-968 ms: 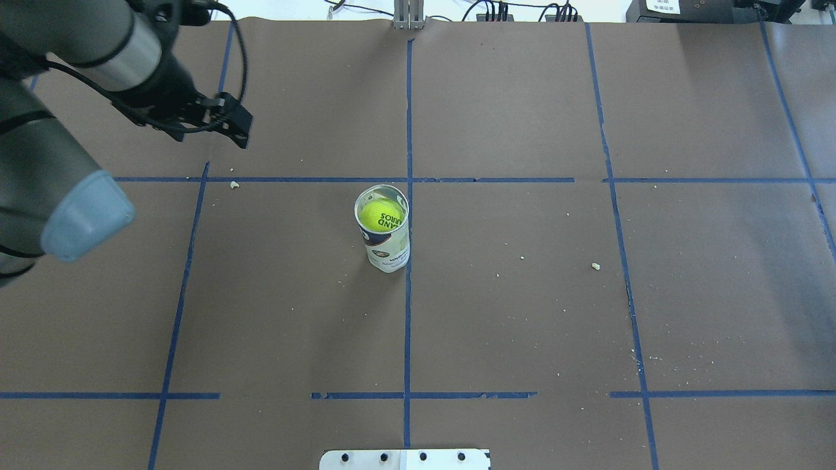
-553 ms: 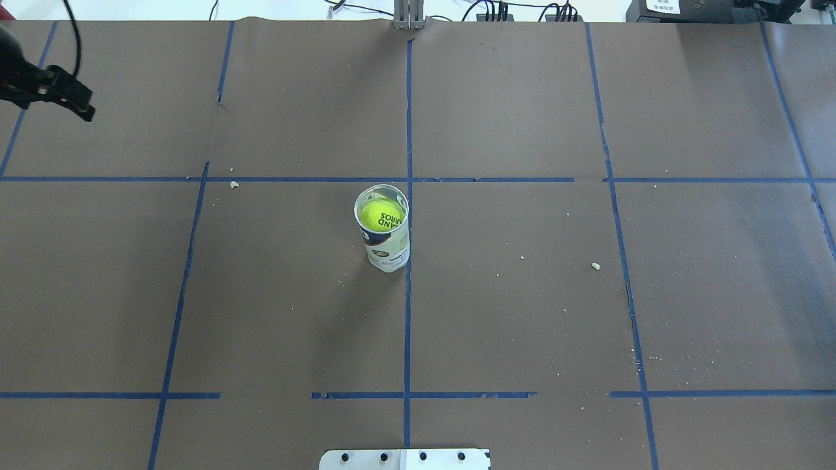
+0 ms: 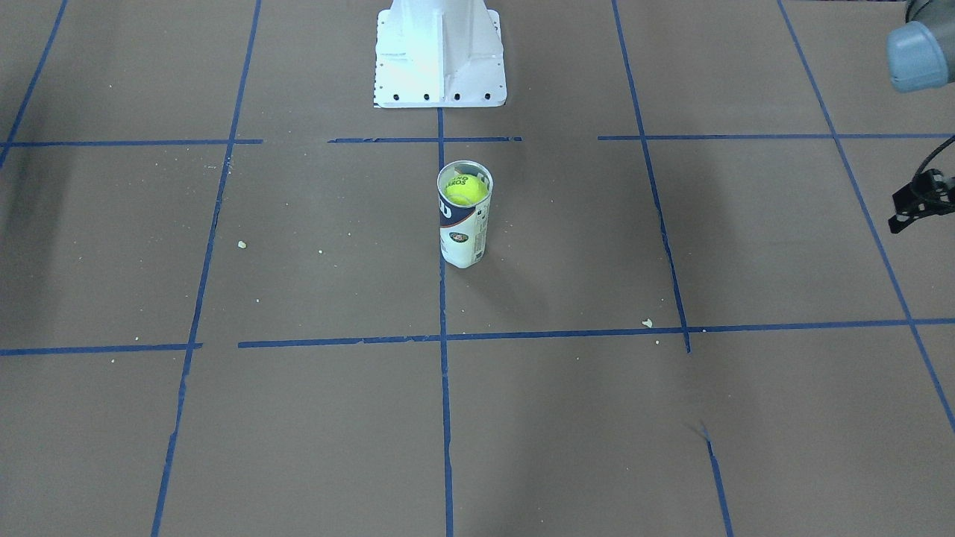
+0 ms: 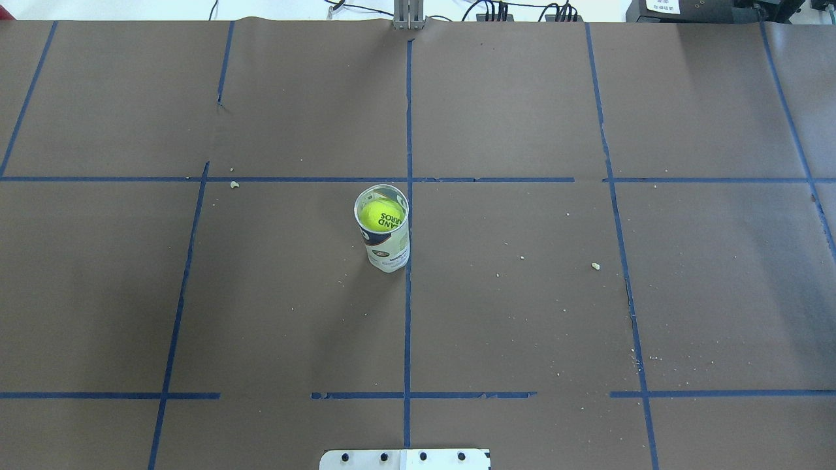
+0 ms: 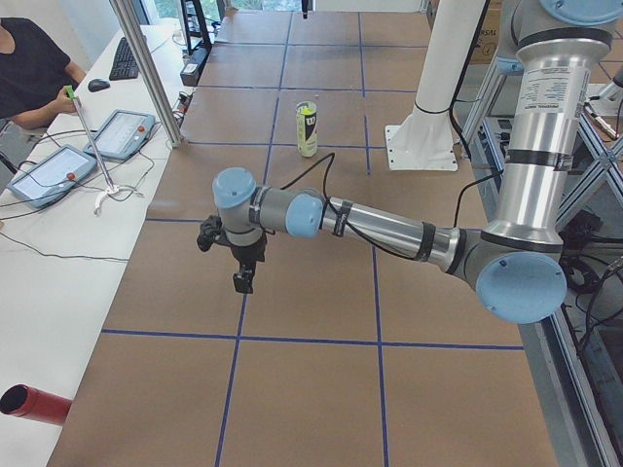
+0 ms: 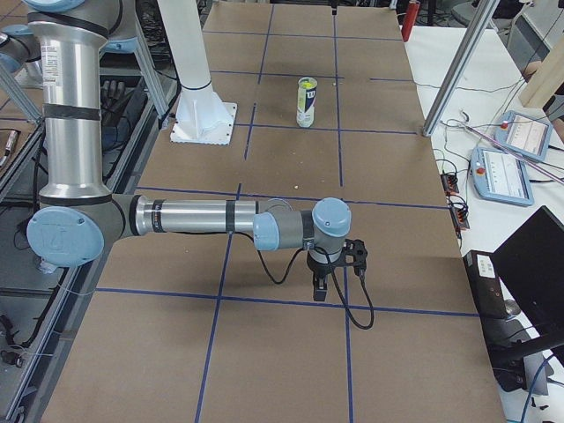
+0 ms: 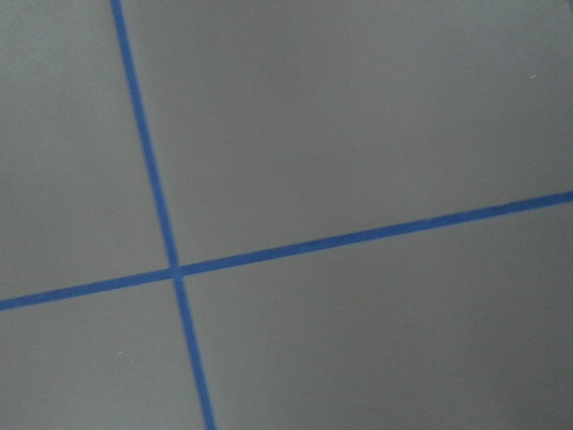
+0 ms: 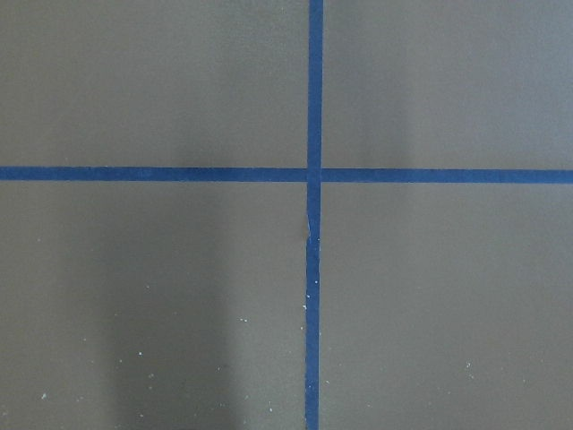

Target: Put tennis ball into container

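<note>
The clear container (image 4: 390, 251) with its white and navy label stands upright near the table's middle, beside the centre tape line. The yellow-green tennis ball (image 4: 382, 215) sits inside it near the top, lettering up; the front-facing view also shows the ball (image 3: 465, 190) in the container (image 3: 464, 235). My left gripper (image 3: 900, 218) hangs far off to the side at that view's right edge, high over the paper (image 5: 241, 282); I cannot tell its state. My right gripper (image 6: 320, 291) hovers far from the tube at the other end; I cannot tell whether it is open or shut.
The white robot base (image 3: 439, 60) stands behind the tube. Brown paper with blue tape lines covers the table, with small crumbs scattered on it. Both wrist views show only paper and tape. Tablets (image 5: 122, 131) and a metal post (image 5: 146, 68) sit beyond the table's left end.
My left arm has swung away to the left and left the overhead view. The tube and the ball inside it have not moved.
</note>
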